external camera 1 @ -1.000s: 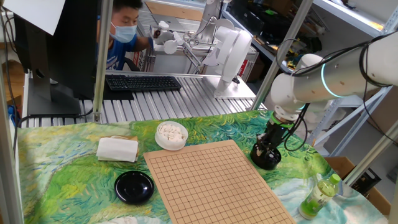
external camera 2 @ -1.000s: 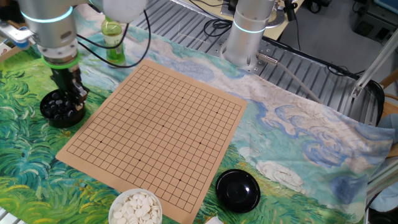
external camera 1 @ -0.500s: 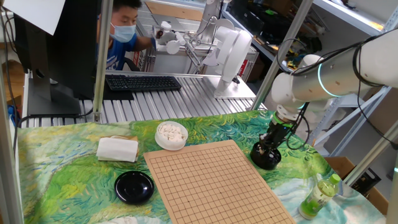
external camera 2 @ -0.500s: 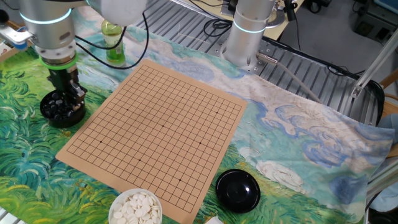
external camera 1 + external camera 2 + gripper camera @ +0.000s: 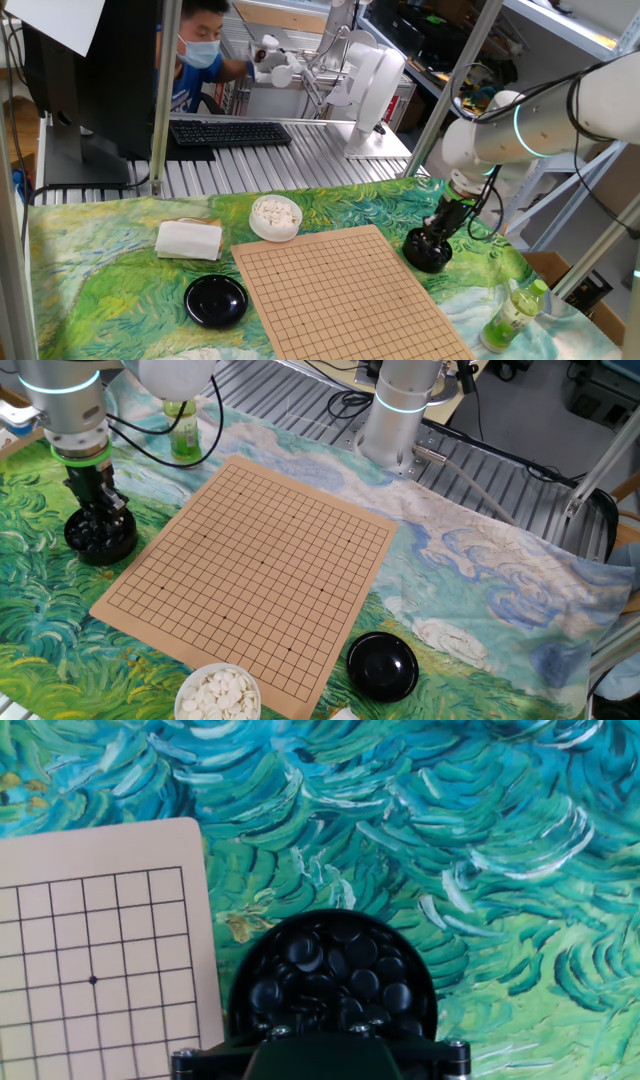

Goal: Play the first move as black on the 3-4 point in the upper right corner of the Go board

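From my remote station, one fixed view showed the gripper lowered into a black bowl of black Go stones, which sat on the painted green-and-blue tablecloth just off the board's corner, at about three o'clock from the Go board. The other fixed view showed the same bowl at nine o'clock from the board, with the gripper directly over it. In the hand view, the black stones filled the bowl, glossy and heaped together, and the board's corner lay at nine o'clock from them. The fingers were hidden below the edge of that view, so I could not tell whether they were wide, narrow, or holding a stone. The board carried only its grid lines. A bowl of white stones sat near the board's far corner, a black lid lay beside the board, and a green bottle stood at the table edge.
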Available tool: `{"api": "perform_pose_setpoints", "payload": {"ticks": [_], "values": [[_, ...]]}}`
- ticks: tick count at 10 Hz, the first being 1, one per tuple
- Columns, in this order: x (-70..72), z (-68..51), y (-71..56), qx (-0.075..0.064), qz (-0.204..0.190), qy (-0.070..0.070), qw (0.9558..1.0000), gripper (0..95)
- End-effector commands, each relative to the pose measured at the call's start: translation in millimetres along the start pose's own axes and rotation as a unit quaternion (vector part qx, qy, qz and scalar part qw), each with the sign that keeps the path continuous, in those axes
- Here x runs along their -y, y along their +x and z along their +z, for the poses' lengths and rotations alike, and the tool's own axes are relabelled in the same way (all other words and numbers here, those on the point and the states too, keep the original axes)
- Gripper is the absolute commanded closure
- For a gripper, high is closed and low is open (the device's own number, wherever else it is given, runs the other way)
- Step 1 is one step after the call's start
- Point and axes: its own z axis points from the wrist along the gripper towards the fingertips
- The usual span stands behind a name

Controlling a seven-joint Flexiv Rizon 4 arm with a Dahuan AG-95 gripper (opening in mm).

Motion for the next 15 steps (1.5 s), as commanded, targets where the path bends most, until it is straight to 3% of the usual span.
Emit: {"api": "perform_pose_setpoints", "payload": {"ticks": [1, 3, 6, 12, 15], "values": [[-7.1, -7.1, 2.3, -0.003, 0.007, 0.002, 1.0000, 76.0], [-16.5, -9.4, 2.2, -0.004, 0.015, 0.003, 0.9999, 76.0], [-17.2, 2.6, 6.6, 0.001, 0.017, 0.000, 0.9999, 76.0], [-17.3, 11.9, 10.9, 0.006, 0.022, -0.001, 0.9997, 76.0], [-16.9, 9.4, 10.6, 0.007, 0.021, 0.001, 0.9998, 76.0]]}}
